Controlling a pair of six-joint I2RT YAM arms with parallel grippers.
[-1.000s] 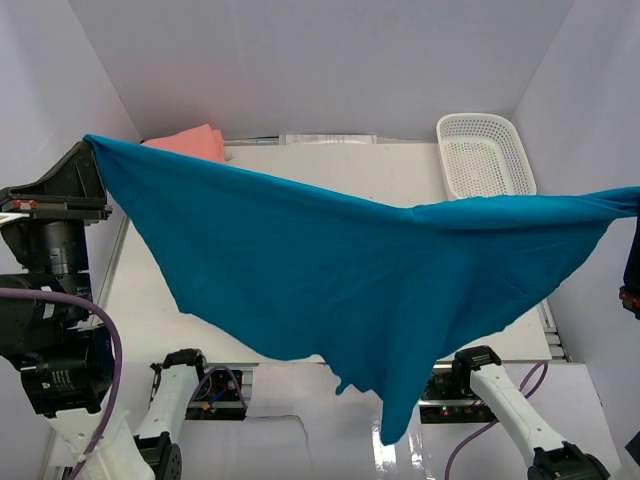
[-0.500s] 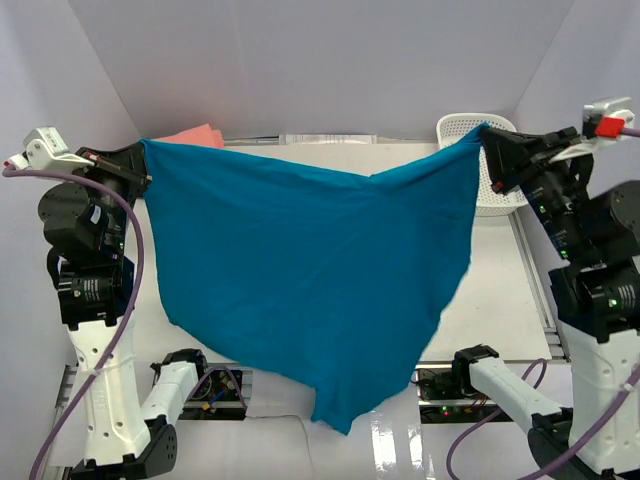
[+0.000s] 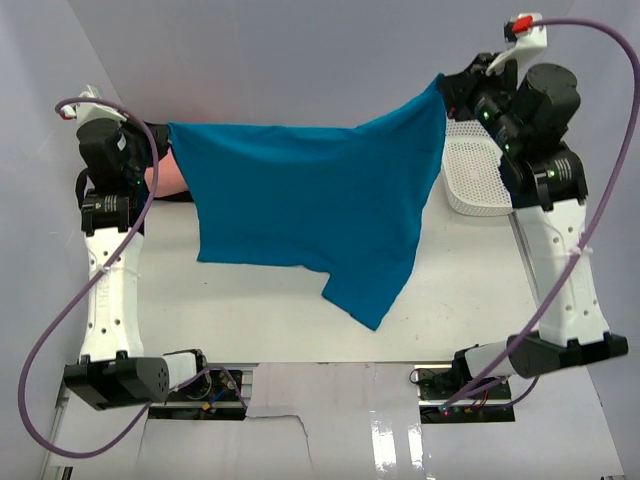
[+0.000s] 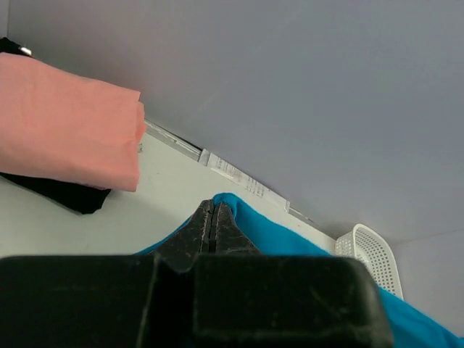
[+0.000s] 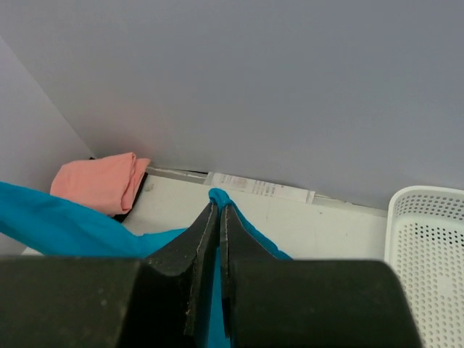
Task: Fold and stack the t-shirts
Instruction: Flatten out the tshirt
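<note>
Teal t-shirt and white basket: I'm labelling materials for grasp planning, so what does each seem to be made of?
The teal t-shirt looks like thin matte knit fabric, perhaps cotton jersey: it sags limply in soft folds. The white basket seems rigid moulded plastic with a smooth finish: its walls are a regular perforated grid.

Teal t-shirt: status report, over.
Left gripper, right gripper both shut on teal t-shirt, hanging spread between them. Folded pink shirt far left; white plastic basket right.
</note>
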